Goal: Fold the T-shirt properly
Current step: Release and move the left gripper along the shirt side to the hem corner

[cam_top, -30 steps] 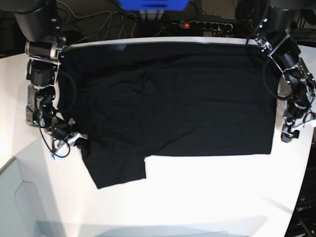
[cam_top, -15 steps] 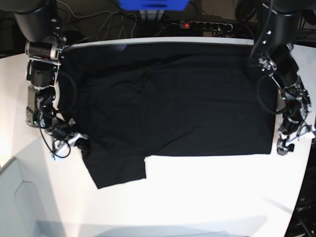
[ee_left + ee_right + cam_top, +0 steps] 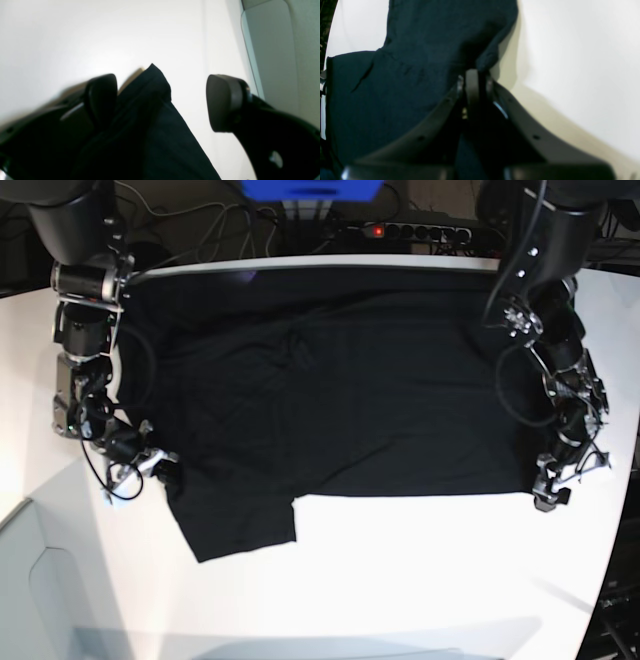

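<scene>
The black T-shirt (image 3: 340,380) lies spread on the white table (image 3: 420,580), plain side up, with one sleeve (image 3: 240,525) sticking out toward the front. My right gripper (image 3: 160,465) is at the shirt's left edge by that sleeve. In the right wrist view, the right gripper (image 3: 476,82) is shut on a pinch of the T-shirt (image 3: 420,62). My left gripper (image 3: 546,497) sits at the shirt's front right corner. Its fingers (image 3: 102,97) stand wide open in the left wrist view, and the corner of the T-shirt (image 3: 150,105) lies between them, ungripped.
A power strip (image 3: 405,230) and cables run behind the table's back edge, next to a blue object (image 3: 310,188). A grey panel (image 3: 50,580) borders the table's front left corner. Bare white table stretches in front of the shirt.
My left arm has swung in and toward the front, bringing its open gripper from beside the shirt to its front right corner. The right arm and the shirt have not moved.
</scene>
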